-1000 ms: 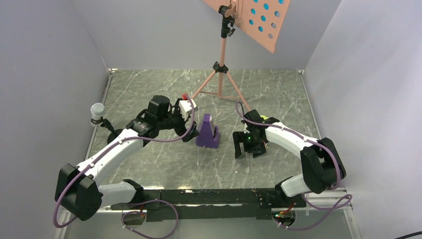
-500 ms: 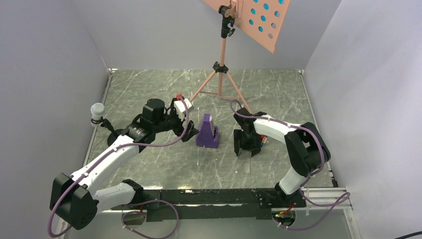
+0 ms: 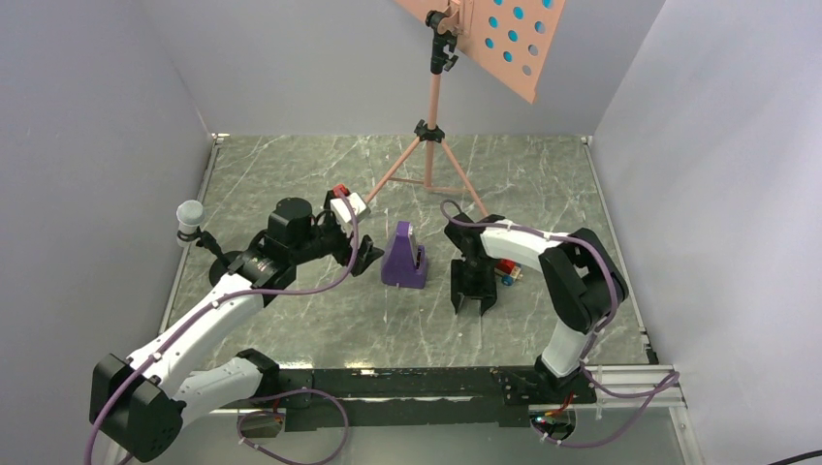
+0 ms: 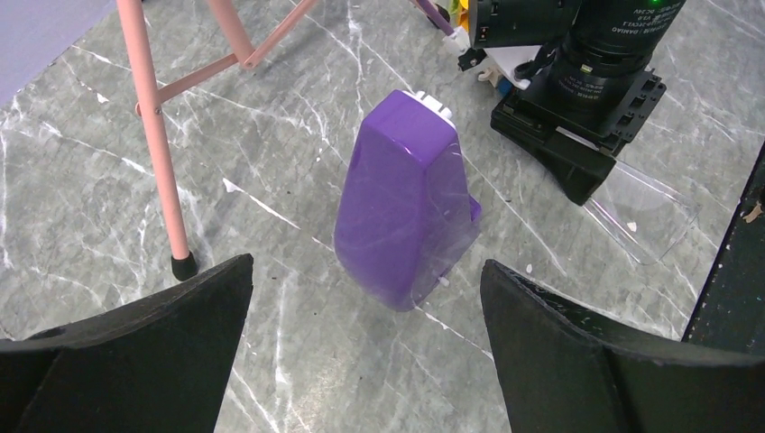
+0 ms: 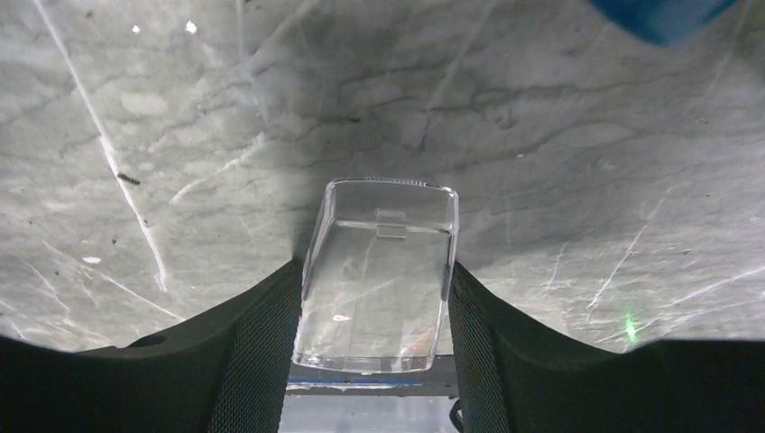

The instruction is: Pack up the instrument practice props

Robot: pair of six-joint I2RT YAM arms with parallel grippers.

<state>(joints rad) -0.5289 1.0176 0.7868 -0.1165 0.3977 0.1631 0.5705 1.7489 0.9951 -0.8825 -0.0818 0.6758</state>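
From above, the purple metronome (image 3: 404,257) stands mid-desk (image 3: 291,165) with the stand (image 3: 433,97) behind it. The left hand (image 3: 366,257) hangs spread just left of it, and the right hand (image 3: 475,302) is just right of it, tips down. The left wrist view shows the metronome upright and untouched between wide fingers, with a clear cover (image 4: 645,212) lying to its right. The right wrist view shows that hand pinching the cover's sides. The slick cover could squirt free, and an off-centre left finger could topple the metronome.
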